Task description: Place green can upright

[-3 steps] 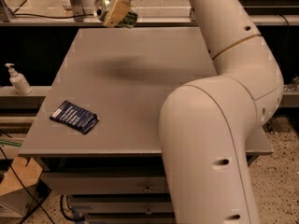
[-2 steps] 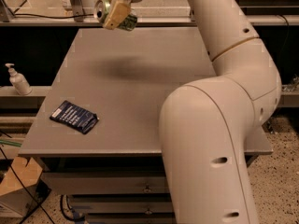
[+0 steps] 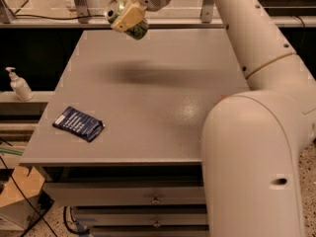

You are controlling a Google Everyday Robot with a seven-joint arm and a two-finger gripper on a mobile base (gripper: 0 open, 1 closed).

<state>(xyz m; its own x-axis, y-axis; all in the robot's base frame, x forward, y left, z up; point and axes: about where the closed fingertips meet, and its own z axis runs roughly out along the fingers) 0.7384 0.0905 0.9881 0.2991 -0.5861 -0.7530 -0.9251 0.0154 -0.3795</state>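
Note:
My gripper (image 3: pixel 127 19) hangs above the far left part of the grey table (image 3: pixel 163 98), at the end of the white arm that reaches in from the right. It is shut on the green can (image 3: pixel 134 30). The can lies tilted between the pale fingers (image 3: pixel 129 16), with a silver end (image 3: pixel 113 11) turned to the left and its green side showing below the fingers. The can is held well above the tabletop, and its shadow falls on the table underneath.
A dark blue packet (image 3: pixel 79 124) lies near the table's front left corner. A white pump bottle (image 3: pixel 19 85) stands on a ledge to the left. Drawers (image 3: pixel 155 199) sit below the table. The arm's big white body (image 3: pixel 252 167) fills the right foreground.
The gripper with the can has shifted slightly to the right and a little down. The arm's big white body has swung to the right. Nothing else has moved.

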